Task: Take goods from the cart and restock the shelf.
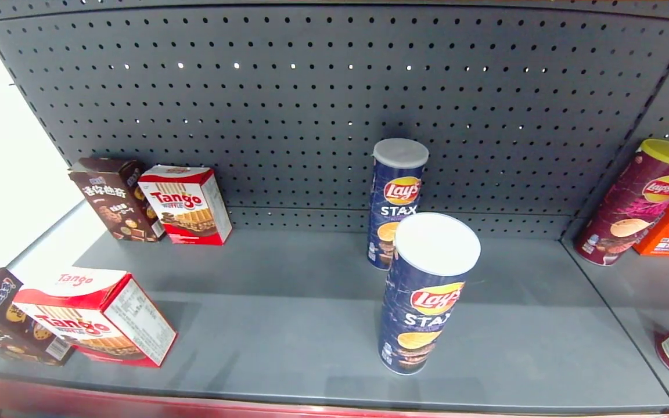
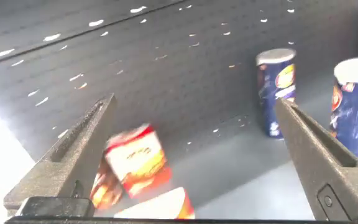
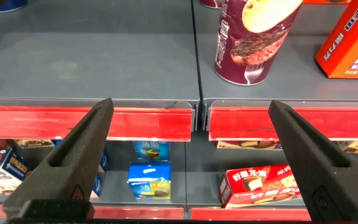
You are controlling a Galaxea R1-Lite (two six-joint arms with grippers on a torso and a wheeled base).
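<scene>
**A:** How are the grippers standing?

**B:** The left gripper point(image 2: 194, 102) is gaping wide and carrying nothing. The right gripper point(image 3: 191, 104) is doing the same, with its jaws spread and empty.

**A:** Where is the dark grey metal shelf point(image 1: 288, 325) lying from them?

**B:** Straight ahead of both. The left gripper is facing the shelf's perforated back panel point(image 1: 311, 104) across the deck. The right gripper is sitting lower and facing the red front rail point(image 3: 148, 122), with the deck running away beyond it.

**A:** What is crowding the approach?

**B:** Two dark blue cylindrical crisp cans with white lids are standing upright ahead of the left gripper, toward the right arm's side. The near blue can point(image 1: 424, 296) is standing toward the front edge, and the far blue can point(image 1: 395, 203) is standing by the back panel. Toward the other side, a red and white cardboard wafer box point(image 1: 99, 316) is sitting near the front edge.

**A:** And the open room?

**B:** Bare deck is stretching between that box and the cans, directly ahead of the left gripper, so I am judging the left arm the handier one there. Ahead of the right gripper, a maroon cylindrical crisp can point(image 3: 250, 43) is standing just behind the rail, near an orange cardboard box point(image 3: 353, 43), so room is tighter on that side. With both grippers empty, I am expecting a pick from the cart first.
</scene>
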